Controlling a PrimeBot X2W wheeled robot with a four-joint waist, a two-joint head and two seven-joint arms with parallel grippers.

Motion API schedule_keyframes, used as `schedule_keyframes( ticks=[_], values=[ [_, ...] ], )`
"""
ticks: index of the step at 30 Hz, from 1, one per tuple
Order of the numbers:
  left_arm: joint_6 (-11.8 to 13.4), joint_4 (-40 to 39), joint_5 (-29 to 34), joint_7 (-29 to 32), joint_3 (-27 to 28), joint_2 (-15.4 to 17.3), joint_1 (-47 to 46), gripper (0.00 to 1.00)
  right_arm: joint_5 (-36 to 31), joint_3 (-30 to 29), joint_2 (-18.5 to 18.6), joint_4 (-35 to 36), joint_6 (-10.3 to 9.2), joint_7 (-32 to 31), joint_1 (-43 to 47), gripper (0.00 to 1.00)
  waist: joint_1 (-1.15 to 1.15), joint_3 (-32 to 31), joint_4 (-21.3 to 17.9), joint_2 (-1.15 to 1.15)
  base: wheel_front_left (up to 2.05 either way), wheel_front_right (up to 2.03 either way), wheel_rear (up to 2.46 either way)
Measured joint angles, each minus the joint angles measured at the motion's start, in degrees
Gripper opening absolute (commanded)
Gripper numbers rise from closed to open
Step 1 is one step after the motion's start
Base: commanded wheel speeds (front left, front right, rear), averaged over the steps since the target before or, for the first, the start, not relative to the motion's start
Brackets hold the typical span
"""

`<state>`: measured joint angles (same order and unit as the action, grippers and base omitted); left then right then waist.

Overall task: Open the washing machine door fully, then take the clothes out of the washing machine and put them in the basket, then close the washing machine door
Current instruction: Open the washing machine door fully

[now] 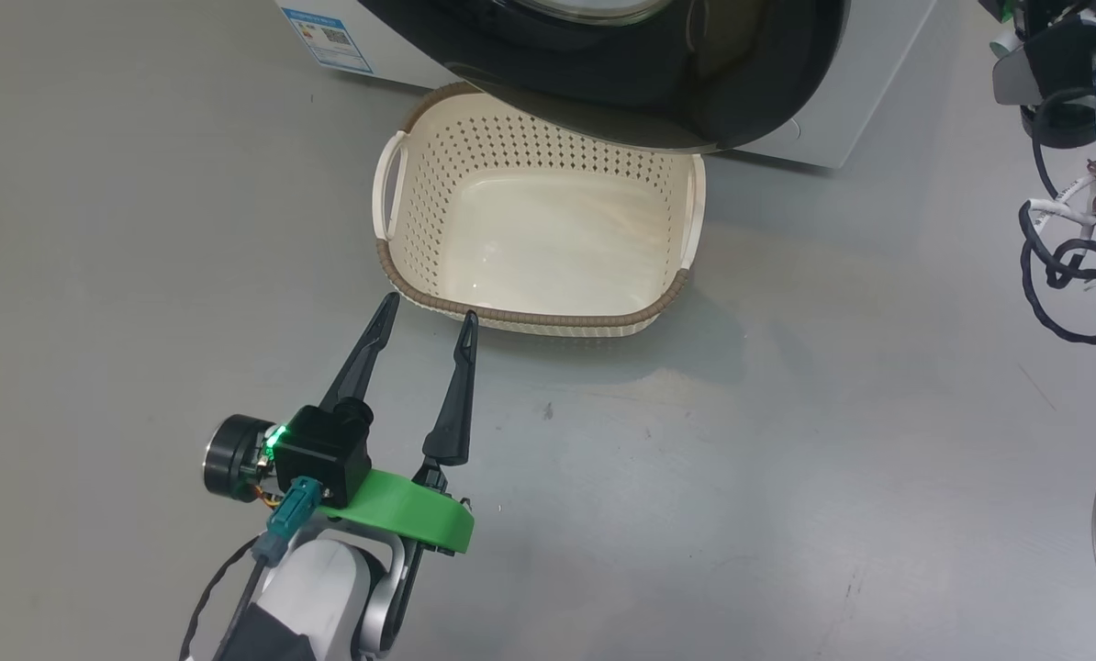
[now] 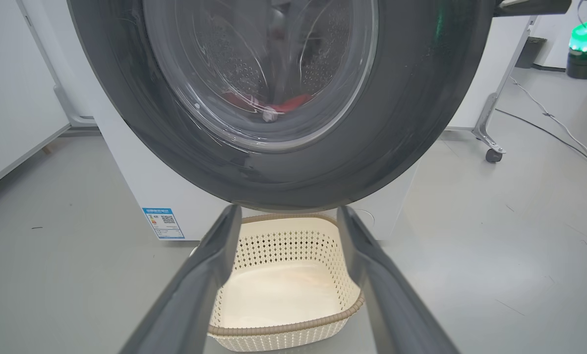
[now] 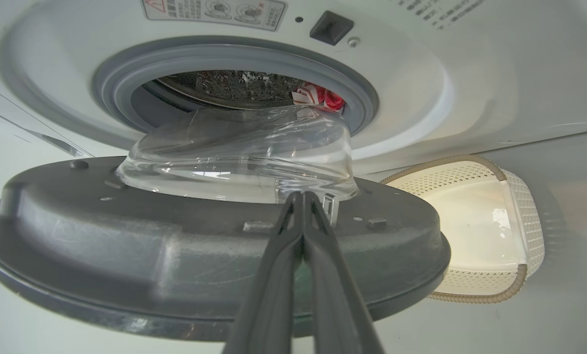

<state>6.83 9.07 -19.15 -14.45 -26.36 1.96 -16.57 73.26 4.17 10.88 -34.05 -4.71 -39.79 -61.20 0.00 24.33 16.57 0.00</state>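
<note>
The washing machine [image 3: 470, 73] stands with the washing machine door [image 3: 126, 246] swung partly out from it. The door's black rim [image 1: 649, 92] overhangs the back of the cream basket [image 1: 530, 319] on the floor. Red clothes [image 3: 323, 96] lie in the drum behind the grey seal [image 3: 116, 83], and in the left wrist view these clothes [image 2: 288, 103] show through the door's glass. My left gripper [image 1: 430, 312] hangs open and holds nothing, just in front of the basket's near rim. My right gripper [image 3: 301, 194] is shut, its tips at the door's inner face beside the glass bowl [image 3: 234, 157].
A blue sticker [image 1: 328, 37] marks the machine's lower left corner. A wheeled stand leg [image 2: 490, 147] and a floor cable [image 2: 544, 118] lie to the machine's right. My right arm's pale forearm with loose cables [image 1: 1062, 257] runs down the right edge. Grey floor [image 1: 787, 459] lies around the basket.
</note>
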Motion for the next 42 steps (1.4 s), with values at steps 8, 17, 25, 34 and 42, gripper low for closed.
schedule_keyframes(
  ticks=[8, 17, 25, 34, 42],
  values=[
    [0.0, -0.01, 0.0, 0.0, -0.53, 0.0, -0.04, 1.0, 1.57, -0.16, -0.71, -2.61, -0.99, -2.88, -1.53, 0.0, 0.0, 0.21, 0.28, 0.0, 0.0, 0.0, 0.0],
    [0.0, -0.02, -0.2, 0.0, -0.58, 0.0, -0.15, 1.0, 2.37, 0.01, -1.62, -4.74, -1.51, -5.7, -3.42, 0.0, 0.0, 0.69, 0.54, 0.0, 0.0, 0.0, 0.0],
    [0.0, -0.09, -0.53, 0.0, -0.58, 0.0, -0.22, 1.0, 2.47, 0.08, -1.44, -6.31, -1.94, -7.26, -4.37, 0.0, 0.0, 1.06, 0.77, 0.0, 0.0, 0.0, 0.0],
    [0.0, -0.05, -0.52, 0.0, -0.48, 0.0, -1.11, 1.0, 4.1, -0.04, -1.62, -8.14, -2.01, -9.4, -4.37, 0.0, 0.0, 0.93, 0.75, 0.0, 0.0, 0.0, 0.0],
    [0.0, 0.05, -0.52, 0.0, -0.44, -0.01, -1.11, 1.0, 5.75, -0.71, -2.42, -9.42, -2.09, -10.94, -4.28, 0.0, 0.0, 0.25, 0.62, 0.0, 0.0, 0.0, 0.0]
  ],
)
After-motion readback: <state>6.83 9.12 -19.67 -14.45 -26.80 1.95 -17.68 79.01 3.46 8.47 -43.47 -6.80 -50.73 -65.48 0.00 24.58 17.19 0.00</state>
